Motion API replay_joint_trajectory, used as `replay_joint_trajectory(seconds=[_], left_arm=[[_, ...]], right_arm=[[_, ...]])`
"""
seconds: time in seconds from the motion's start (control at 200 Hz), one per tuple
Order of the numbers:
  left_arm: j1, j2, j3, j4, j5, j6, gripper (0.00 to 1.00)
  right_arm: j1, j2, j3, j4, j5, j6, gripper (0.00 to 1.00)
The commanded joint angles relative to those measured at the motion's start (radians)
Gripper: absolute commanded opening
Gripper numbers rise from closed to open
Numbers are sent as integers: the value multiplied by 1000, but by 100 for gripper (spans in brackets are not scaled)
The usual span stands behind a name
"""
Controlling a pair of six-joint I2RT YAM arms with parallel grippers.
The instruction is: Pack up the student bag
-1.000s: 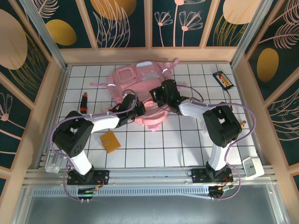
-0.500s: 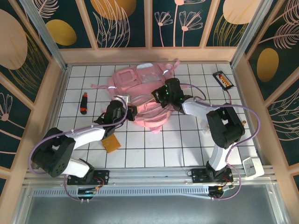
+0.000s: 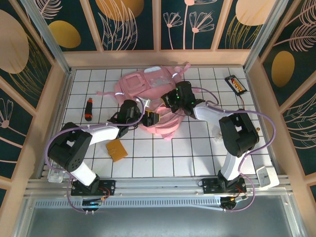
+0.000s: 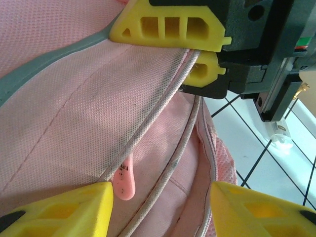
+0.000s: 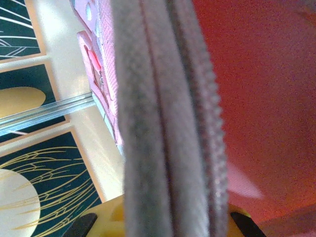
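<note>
Student bag (image 3: 132,85) is pinched at its rim by the right gripper (image 4: 196,51), 2 o'clock from the half-spread, empty left gripper (image 3: 149,119).

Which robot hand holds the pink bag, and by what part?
The right hand pinches the student bag by its zipper edge; the left hand is open.

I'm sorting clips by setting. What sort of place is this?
Most likely a robot test cell in a lab: a white gridded table boxed in by patterned panel walls, and an aluminium rail at the near edge carrying two arm bases.
</note>
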Motion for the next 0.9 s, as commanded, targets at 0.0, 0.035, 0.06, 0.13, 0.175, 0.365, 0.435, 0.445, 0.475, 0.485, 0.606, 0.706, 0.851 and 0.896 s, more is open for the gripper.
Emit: replay_joint_trajectory(seconds=[0.0, 0.035, 0.06, 0.13, 0.175, 0.365, 0.435, 0.445, 0.475, 0.485, 0.606, 0.706, 0.851, 0.896], left_arm=[[2, 48, 76, -64, -41, -4, 52], [0, 55, 85, -74, -38, -6, 49], [-4, 55, 87, -75, -36, -7, 47], [-31, 32, 75, -65, -65, -2, 48], [-49, 18, 66, -69, -84, -1, 48], [-76, 33, 68, -88, -136, -84, 45], [-77, 35, 72, -115, -226, -134, 44], [-77, 35, 73, -122, -239, -138, 44], [-76, 35, 80, -148, -286, -155, 47], [-77, 36, 84, -157, -302, -162, 48], [-77, 58, 134, -227, -392, -182, 51], [-76, 120, 196, -289, -425, -195, 50], [-74, 166, 209, -351, -530, -248, 37], [-72, 163, 209, -364, -563, -254, 37]], right_arm=[[18, -21, 43, 10, -95, 13, 0], [18, -21, 44, 5, -93, 21, 0], [18, -21, 44, 2, -92, 28, 0], [17, -17, 50, -9, -87, 46, 0], [18, -17, 55, -12, -83, 54, 0], [34, -19, 86, -30, -47, 60, 0], [36, -14, 93, -32, -51, 67, 0], [37, -13, 94, -31, -53, 70, 0], [37, -13, 94, -28, -56, 74, 0], [38, -13, 94, -26, -57, 75, 0], [44, -19, 95, -25, -56, 76, 0], [50, -26, 91, -22, -56, 83, 0], [55, -44, 87, -21, -52, 89, 0], [55, -51, 85, -28, -45, 85, 0]])
